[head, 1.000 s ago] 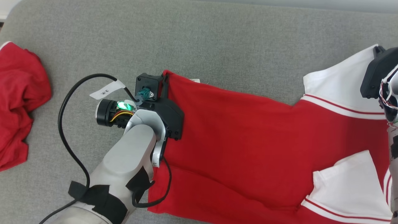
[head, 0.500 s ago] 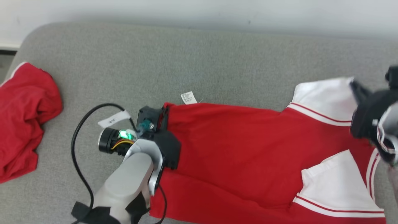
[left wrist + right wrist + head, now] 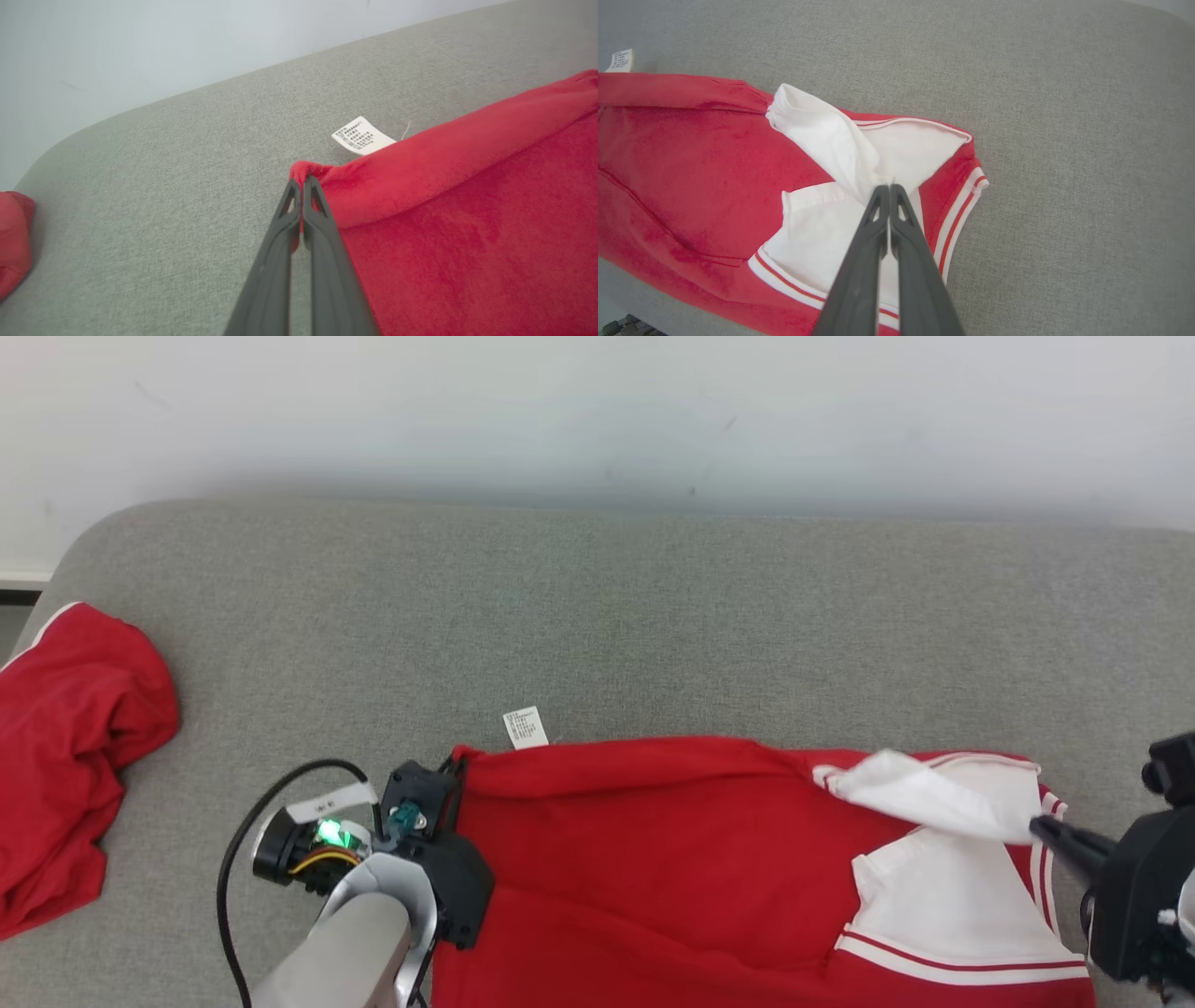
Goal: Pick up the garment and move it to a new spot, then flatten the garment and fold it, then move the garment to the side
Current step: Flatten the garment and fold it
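Observation:
The garment [image 3: 653,859], red with white striped sleeves, lies spread on the grey cushion [image 3: 597,616], running off the head view's bottom edge. My left gripper [image 3: 455,767] is shut on its far left red corner [image 3: 308,170], next to a white care label [image 3: 362,135]. My right gripper [image 3: 1038,826] is shut on the far white sleeve [image 3: 822,135], which is lifted and bunched over the other white sleeve [image 3: 943,905]. In the right wrist view, the right gripper [image 3: 888,189] pinches the sleeve's white cloth.
A second red garment [image 3: 65,756] lies crumpled at the cushion's left end. A pale wall [image 3: 597,411] rises behind the cushion's far edge. Bare grey cushion stretches beyond the garment and to its right [image 3: 1064,140].
The head camera has tilted up, so the wall now shows. My right gripper has drawn the far white sleeve inward over the garment. The left gripper keeps hold of the red corner.

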You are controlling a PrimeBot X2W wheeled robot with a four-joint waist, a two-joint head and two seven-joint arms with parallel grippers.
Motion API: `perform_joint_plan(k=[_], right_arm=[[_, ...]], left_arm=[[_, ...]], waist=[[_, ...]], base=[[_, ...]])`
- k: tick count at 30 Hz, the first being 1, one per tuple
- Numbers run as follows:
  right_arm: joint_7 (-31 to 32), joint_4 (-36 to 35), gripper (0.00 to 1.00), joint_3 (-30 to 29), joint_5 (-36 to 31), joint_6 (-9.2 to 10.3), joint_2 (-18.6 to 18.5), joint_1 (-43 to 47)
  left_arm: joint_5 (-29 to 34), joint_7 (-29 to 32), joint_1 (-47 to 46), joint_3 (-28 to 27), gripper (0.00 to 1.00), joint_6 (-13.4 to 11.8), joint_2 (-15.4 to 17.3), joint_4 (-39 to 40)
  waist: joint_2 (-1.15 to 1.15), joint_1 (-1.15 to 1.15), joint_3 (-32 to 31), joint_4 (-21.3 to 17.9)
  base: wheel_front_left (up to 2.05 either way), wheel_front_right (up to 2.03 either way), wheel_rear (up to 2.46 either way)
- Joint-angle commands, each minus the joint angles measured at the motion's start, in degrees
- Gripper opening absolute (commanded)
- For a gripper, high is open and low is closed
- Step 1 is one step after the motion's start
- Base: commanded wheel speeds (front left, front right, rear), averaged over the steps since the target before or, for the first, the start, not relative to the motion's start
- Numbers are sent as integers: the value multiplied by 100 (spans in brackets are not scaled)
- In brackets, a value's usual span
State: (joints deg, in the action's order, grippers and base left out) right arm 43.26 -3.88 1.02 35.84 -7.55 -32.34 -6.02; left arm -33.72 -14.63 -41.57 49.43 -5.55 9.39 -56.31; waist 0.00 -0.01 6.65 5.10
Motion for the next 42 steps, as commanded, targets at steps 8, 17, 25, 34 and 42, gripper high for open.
perform_joint_plan(k=[8, 17, 25, 34, 42], right_arm=[[1038, -800, 0, -526, -15, 11, 357, 874], [1516, -1012, 0, -648, -88, 11, 570, 1223], [1924, -1046, 0, -622, -74, 11, 794, 1579], [2024, -980, 100, -714, -217, 11, 1022, 1745], [1458, -984, 100, -1122, -537, 11, 1131, 1613]], left_arm=[[446, -57, 824, -47, 0, -165, 338, 909], [552, -60, 1341, -192, 30, -215, 475, 1128], [484, -60, 1473, -300, 29, -162, 439, 859], [292, -61, 1689, -522, 100, -246, 324, 679], [363, -56, 2621, -1544, 100, -578, 562, 2484]], waist=[[0, 1, -226, -126], [0, 1, -345, -131], [0, 1, -404, -127], [0, 1, -562, -180], [0, 1, -711, -161]], base=[[0, 0, 0], [0, 0, 0], [0, 0, 0], [0, 0, 0], [0, 0, 0]])
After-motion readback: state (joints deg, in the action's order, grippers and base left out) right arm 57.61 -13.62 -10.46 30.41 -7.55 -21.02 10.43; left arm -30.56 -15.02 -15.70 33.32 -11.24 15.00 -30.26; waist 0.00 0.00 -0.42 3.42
